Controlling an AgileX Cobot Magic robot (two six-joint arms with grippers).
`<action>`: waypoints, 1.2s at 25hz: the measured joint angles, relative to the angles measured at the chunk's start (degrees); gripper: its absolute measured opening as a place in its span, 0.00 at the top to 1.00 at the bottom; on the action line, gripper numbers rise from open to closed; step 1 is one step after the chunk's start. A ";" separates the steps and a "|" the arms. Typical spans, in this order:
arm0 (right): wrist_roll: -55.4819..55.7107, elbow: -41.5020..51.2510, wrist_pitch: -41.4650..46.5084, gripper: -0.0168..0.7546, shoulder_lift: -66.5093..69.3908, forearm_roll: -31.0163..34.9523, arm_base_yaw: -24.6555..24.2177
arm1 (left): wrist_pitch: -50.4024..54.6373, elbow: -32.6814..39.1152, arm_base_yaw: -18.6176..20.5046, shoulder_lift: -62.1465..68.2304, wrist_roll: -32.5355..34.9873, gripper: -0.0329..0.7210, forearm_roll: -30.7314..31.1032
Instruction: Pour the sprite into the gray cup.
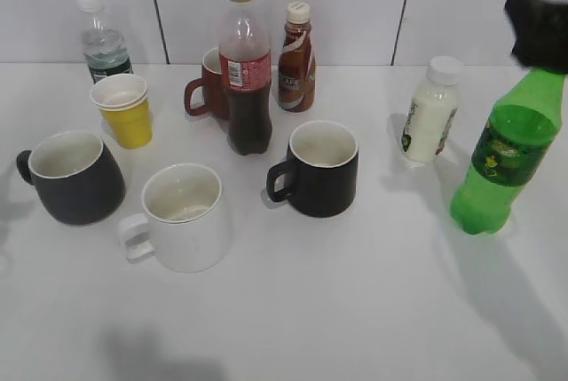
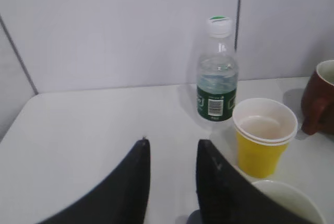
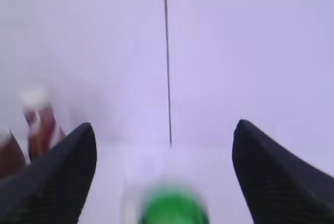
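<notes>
The sprite is a tall green bottle with a dark green-yellow label, standing at the right of the table. My right gripper is a blurred black shape right at its top. In the right wrist view the jaws are wide open with the blurred green cap below and between them, untouched. The gray cup stands at the far left, handle to the left. My left gripper is open and empty; the cream rim by its right finger looks like the gray cup's.
A white mug, a black mug, a cola bottle, a brown coffee bottle, a red mug, a yellow cup, a water bottle and a white milk bottle stand on the white table, with a tiled wall behind.
</notes>
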 joint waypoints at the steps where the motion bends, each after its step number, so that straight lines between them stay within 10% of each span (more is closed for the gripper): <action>1: -1.26 -1.83 5.02 0.19 -3.46 0.00 0.00 | 6.52 -2.27 -0.07 -2.27 -0.31 0.63 -0.36; 17: -2.07 -11.79 81.80 0.21 -44.05 -1.07 0.00 | 63.16 -12.43 -0.08 -38.55 -0.91 0.57 -10.93; 30: 5.96 -7.09 110.65 0.24 -68.04 -15.48 0.00 | 91.01 -12.43 -0.13 -61.10 -0.23 0.56 -8.10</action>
